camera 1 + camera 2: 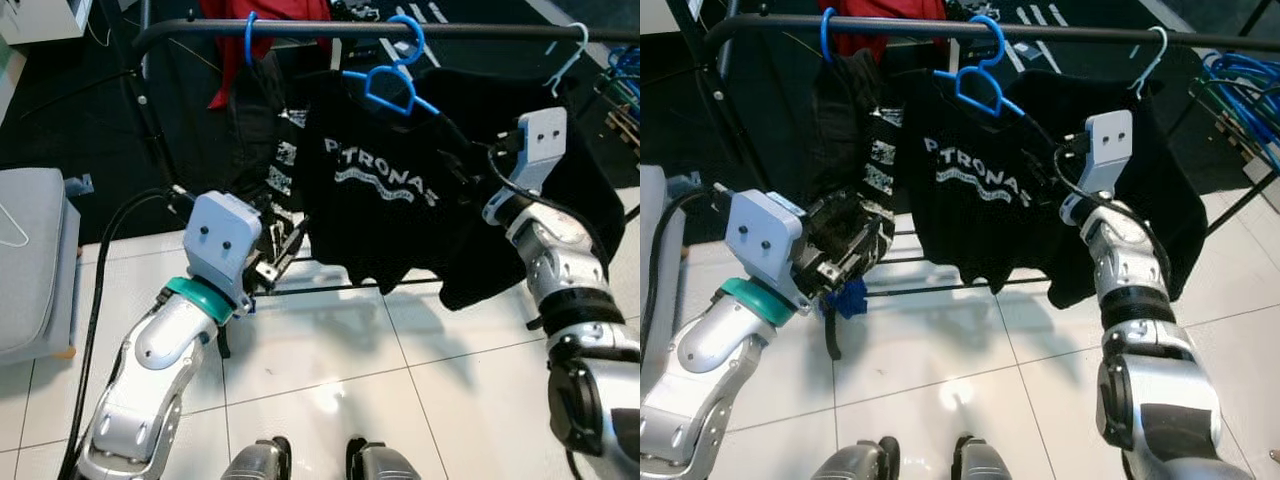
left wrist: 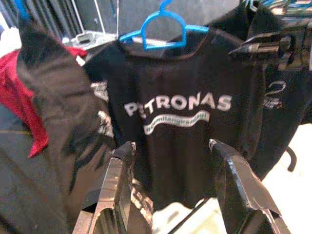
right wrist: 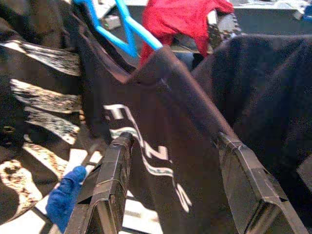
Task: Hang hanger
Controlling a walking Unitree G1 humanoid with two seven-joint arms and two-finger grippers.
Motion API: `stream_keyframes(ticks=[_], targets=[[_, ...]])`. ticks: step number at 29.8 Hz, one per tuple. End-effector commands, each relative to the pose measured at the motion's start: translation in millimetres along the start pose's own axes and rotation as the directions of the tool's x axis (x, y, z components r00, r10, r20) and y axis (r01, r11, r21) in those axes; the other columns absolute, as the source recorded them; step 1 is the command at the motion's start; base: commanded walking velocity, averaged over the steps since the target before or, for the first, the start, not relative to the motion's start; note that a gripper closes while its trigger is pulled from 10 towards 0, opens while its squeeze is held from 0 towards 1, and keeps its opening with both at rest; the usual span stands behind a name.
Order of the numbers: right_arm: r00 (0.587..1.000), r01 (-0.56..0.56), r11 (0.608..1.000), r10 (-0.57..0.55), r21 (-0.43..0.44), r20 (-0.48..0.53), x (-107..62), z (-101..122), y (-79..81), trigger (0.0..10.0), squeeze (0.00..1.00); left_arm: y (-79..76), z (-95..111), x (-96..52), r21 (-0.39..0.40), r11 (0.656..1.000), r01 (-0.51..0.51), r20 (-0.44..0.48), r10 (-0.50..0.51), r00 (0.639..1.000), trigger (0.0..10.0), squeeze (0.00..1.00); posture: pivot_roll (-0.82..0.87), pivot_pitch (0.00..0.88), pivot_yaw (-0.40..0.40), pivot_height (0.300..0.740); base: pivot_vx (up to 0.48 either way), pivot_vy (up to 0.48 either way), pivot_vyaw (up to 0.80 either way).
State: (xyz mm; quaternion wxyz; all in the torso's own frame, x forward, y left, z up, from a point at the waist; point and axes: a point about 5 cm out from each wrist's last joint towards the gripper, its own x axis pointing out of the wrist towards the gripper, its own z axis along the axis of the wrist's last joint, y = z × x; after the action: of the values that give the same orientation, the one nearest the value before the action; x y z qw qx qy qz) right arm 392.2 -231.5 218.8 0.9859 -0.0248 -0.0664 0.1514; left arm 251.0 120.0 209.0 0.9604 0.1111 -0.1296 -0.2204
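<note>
A blue hanger [image 1: 392, 88] carrying a black PETRONAS T-shirt [image 1: 375, 200] hangs by its hook on the black rail [image 1: 290, 28]. My left gripper [image 1: 277, 255] is low, near the shirt's lower left hem, and it is open with the shirt just beyond its fingers [image 2: 121, 161]. My right gripper [image 1: 1052, 160] is raised at the shirt's right shoulder. It is open, its fingers [image 3: 114, 161] wide apart with the shirt's fabric hanging between them.
On the same rail hang a second blue hanger [image 1: 249, 40] with a dark garment, a red garment [image 1: 262, 25] and a white hanger [image 1: 570, 52] with black cloth. A grey seat [image 1: 30, 260] stands left, blue cables [image 1: 1245, 80] right, white tile floor [image 1: 330, 370] below.
</note>
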Motion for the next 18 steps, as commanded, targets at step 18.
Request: stream_keyframes(ticks=[18], targets=[[0.998,-0.033,0.941,0.052,-0.338,0.045,14.4,33,5.9,10.0,0.0,-0.6,3,-5.8,0.016,1.0,0.006,-0.022,-0.005,1.0,10.0,0.0,0.09,0.183,0.055,0.74,0.0,0.0,0.0]])
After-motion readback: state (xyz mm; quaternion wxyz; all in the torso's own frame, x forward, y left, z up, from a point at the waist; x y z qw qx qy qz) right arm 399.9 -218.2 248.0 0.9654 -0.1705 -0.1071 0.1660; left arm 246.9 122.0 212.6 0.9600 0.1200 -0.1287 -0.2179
